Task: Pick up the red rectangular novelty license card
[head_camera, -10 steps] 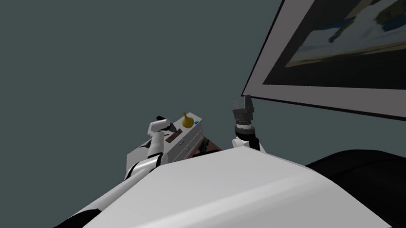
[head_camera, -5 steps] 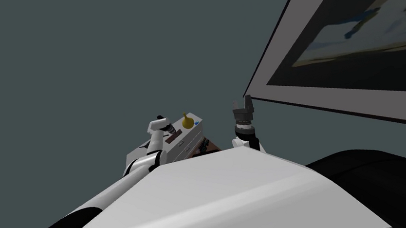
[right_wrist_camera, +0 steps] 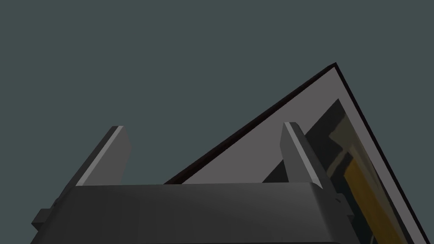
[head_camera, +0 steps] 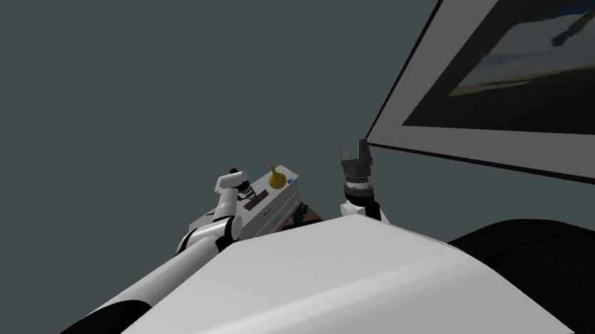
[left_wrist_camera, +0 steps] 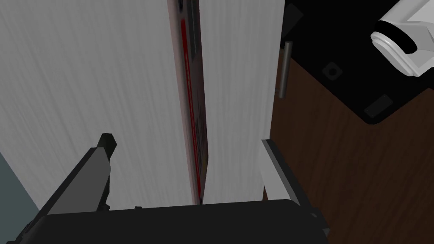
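To the left, the left gripper (left_wrist_camera: pixel 187 142) is being held low over the white top of a cabinet (left_wrist_camera: pixel 84 63). Its fingers (left_wrist_camera: pixel 99 165) are being held wide apart, with nothing clamped between them. The card (left_wrist_camera: pixel 193 106) is lying on that top directly ahead of the gripper, roughly midway between the two fingers, and is being seen as a narrow dark-red strip. Its long axis is running straight away from the gripper's body, along the line in which the gripper is pointing, so the fingers are being presented across its short width. Whether the fingertips are touching the top cannot be told.

Further right on the same top, a yellow gourd (head_camera: pixel 276 179) is standing clear of the card. Rightmost, the right gripper (head_camera: pixel 354 148) is being held raised, well apart from the cabinet, its fingers also spread and empty.

The left arm is therefore being judged much the nearer, and already lined up. The coming move is being judged to call for a small descent and a closing across the card's width. A thin card lying flat is likely to be hard to get the blades under, so a slip is being counted as the main risk.
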Robot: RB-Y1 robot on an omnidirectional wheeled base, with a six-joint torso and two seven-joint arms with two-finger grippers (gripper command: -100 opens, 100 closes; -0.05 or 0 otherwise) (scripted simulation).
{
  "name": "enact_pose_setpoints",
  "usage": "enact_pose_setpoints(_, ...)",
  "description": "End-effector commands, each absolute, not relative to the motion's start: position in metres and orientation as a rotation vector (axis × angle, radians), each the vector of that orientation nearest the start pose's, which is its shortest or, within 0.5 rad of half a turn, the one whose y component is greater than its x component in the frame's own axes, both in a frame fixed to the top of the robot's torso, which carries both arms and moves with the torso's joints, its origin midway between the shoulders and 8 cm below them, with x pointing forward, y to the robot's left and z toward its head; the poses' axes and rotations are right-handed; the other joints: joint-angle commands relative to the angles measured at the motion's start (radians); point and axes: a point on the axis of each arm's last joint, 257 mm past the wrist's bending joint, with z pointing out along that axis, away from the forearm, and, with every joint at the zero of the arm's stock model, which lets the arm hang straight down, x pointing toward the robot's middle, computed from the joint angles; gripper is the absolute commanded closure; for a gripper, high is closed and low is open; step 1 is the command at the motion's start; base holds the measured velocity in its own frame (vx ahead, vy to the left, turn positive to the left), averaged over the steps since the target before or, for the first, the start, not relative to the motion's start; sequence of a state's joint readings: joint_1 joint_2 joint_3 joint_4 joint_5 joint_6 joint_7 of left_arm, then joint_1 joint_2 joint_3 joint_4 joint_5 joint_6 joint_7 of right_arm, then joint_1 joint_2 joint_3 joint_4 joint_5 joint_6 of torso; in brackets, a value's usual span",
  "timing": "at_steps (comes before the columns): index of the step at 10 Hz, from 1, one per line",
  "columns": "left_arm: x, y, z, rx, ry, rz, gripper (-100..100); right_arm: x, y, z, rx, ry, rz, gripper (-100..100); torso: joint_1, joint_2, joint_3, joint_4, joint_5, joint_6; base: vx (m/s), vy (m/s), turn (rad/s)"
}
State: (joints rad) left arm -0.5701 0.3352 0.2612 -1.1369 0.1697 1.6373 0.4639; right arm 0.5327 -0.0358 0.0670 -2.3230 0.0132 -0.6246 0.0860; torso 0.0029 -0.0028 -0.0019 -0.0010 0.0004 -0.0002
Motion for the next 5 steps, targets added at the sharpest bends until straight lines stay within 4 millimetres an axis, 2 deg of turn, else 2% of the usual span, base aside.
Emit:
enact_pose_setpoints(1, 0.445, 0.361, -0.361, -2.773, 1.354, -0.054, -100, 0.314, -0.250, 0.054, 0.494, 0.569, 1.303, 0, 0.000, 0.000, 0.000, 0.000, 0.000, 0.000, 0.018, 0.002, 0.050)
enact_pose_setpoints(5, 0.434, 0.363, -0.361, -2.814, 1.346, 0.016, -100, 0.314, -0.250, 0.054, 0.494, 0.569, 1.303, 0, 0.000, 0.002, 0.001, 0.001, 0.000, 0.000, 0.005, 0.001, 0.010)
